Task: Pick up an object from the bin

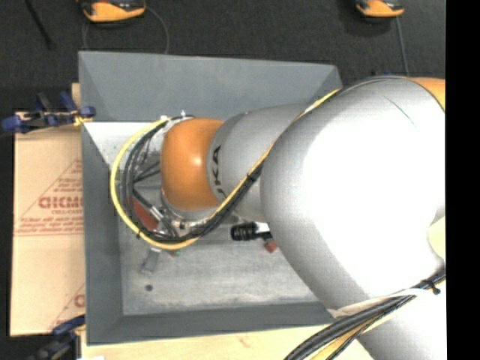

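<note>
Cylinder [246, 232], black with red end, lying beside arm [337, 201]

The arm [352, 201] reaches in from the right and covers much of the grey metal bin [105, 276], its orange wrist cover [187, 163], ringed by yellow and black cables [120, 178], over the left half of the floor. Just beside the wrist's lower right edge lies a small black cylinder [244, 232] with a red piece [268, 244] at its right end. A small grey thing [150, 261], too unclear to name, lies just below the cables
</note>
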Controlling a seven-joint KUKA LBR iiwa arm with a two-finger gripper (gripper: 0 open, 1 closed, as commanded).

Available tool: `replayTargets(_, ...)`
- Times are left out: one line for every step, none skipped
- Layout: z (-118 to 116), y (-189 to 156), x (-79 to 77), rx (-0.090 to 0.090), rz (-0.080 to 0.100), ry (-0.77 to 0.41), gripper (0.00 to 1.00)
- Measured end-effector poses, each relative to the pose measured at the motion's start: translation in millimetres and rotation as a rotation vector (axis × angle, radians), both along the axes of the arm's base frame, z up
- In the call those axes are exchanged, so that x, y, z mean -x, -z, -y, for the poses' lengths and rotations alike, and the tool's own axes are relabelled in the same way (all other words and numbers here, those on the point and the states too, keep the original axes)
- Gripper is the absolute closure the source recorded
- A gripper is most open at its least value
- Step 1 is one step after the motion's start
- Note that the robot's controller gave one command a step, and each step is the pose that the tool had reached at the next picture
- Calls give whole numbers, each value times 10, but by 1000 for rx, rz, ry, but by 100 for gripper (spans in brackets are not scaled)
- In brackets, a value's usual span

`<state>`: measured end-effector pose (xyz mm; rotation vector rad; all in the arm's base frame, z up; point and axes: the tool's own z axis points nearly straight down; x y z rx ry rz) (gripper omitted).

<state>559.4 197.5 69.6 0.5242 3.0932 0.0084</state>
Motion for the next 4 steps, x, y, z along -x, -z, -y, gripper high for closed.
replayTargets(43,-8,-13,3,1,3,100)
replayTargets(82,-1718,74,5,-1,-105,100)
replayTargets(89,-1717,72,6,-1,-105,0)
replayTargets(-164,-248,471,8,-11,-202,0)
